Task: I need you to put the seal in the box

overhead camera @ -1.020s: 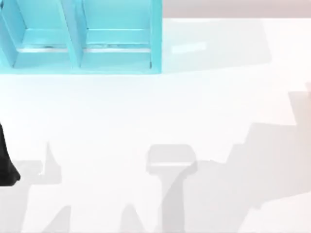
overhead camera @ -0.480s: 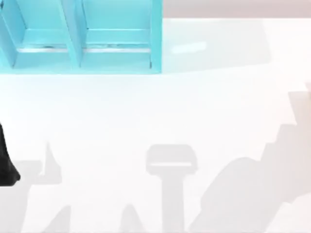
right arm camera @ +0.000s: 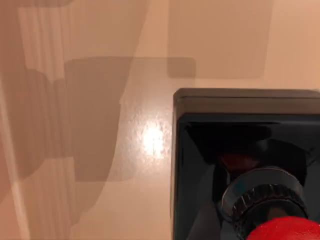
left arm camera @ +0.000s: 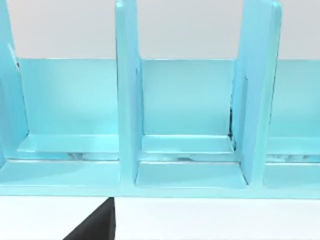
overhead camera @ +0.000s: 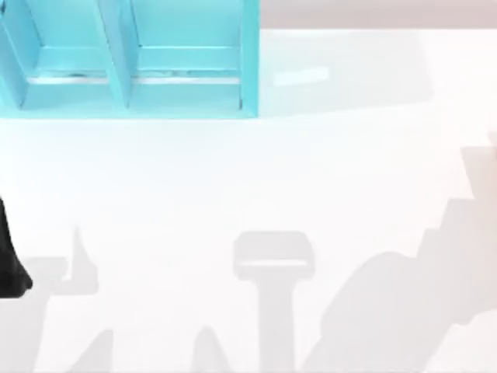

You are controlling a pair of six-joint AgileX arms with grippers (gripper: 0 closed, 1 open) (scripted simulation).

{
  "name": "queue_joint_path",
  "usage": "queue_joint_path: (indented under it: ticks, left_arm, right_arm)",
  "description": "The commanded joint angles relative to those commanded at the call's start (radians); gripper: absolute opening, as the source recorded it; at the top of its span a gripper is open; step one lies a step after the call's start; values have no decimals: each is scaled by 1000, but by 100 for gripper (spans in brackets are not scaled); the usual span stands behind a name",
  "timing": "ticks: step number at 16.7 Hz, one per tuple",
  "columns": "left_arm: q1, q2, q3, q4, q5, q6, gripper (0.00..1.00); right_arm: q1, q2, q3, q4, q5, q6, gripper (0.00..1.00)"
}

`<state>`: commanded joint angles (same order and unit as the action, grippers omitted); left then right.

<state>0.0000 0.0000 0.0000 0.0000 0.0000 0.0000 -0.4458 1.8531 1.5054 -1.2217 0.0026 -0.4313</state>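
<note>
Top view first: a turquoise box (overhead camera: pixel 128 58) with upright dividers sits at the far left of the white bench (overhead camera: pixel 233 179), and the shadow at the right has held its shape since half a second ago. A dark piece of my left arm (overhead camera: pixel 9 264) sits at the left edge. Left wrist view faces the box's compartments (left arm camera: pixel 185 115) up close. Right wrist view looks down on the seal (right arm camera: pixel 250 165), black base and red knob, standing on the bench. Whether either hand is clenched or released I cannot tell. No writing shows.

Black-based, red-knobbed seal (right arm camera: pixel 240 175) on the table (right arm camera: pixel 100 125)
</note>
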Motion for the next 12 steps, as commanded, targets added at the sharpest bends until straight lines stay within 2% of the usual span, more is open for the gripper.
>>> queue_joint_path:
  ticks: [6,12]
  left_arm:
    - [0,0,0,0,0,0,100]
    - [0,0,0,0,0,0,100]
  right_arm:
    - [0,0,0,0,0,0,98]
    - [0,0,0,0,0,0,100]
